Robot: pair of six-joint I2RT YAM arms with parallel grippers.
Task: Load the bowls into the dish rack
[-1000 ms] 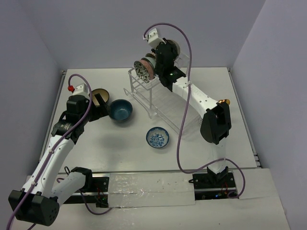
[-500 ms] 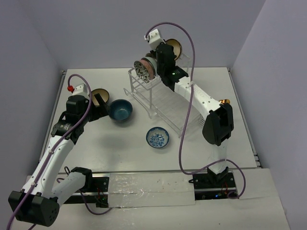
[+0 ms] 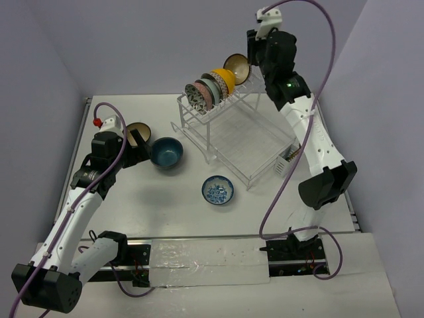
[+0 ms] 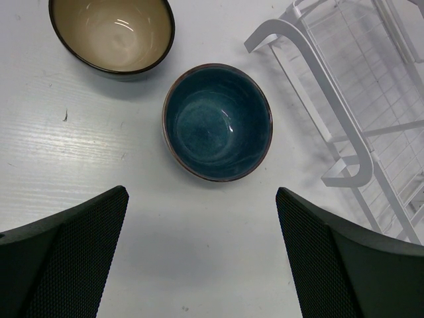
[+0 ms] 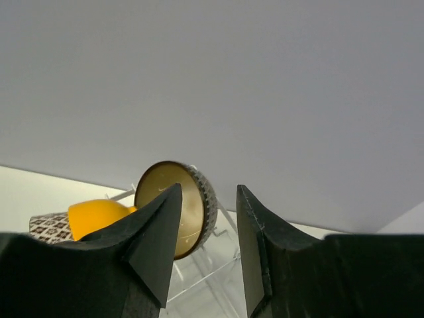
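The dish rack [image 3: 255,149] stands at the back middle of the table. Several bowls stand on edge in its upper shelf: a patterned one [image 3: 197,96], a yellow one [image 3: 223,81] and a gold-inside one [image 3: 237,67] at the right end. My right gripper [image 3: 254,53] is open and empty, raised just right of the gold-inside bowl [image 5: 192,199]. My left gripper [image 3: 140,147] is open and empty above the table, between a brown bowl with cream inside [image 4: 111,33] and a dark blue bowl [image 4: 217,122]. A blue-patterned bowl [image 3: 217,190] sits in front of the rack.
The rack's white frame [image 4: 351,99] is close to the right of the dark blue bowl. A small cutlery holder [image 3: 289,156] hangs on the rack's right side. Grey walls close in the back and both sides.
My right arm has lifted up and to the right, away from the rack's upper shelf, leaving the gold-inside bowl standing at the shelf's right end. The left arm has not moved.
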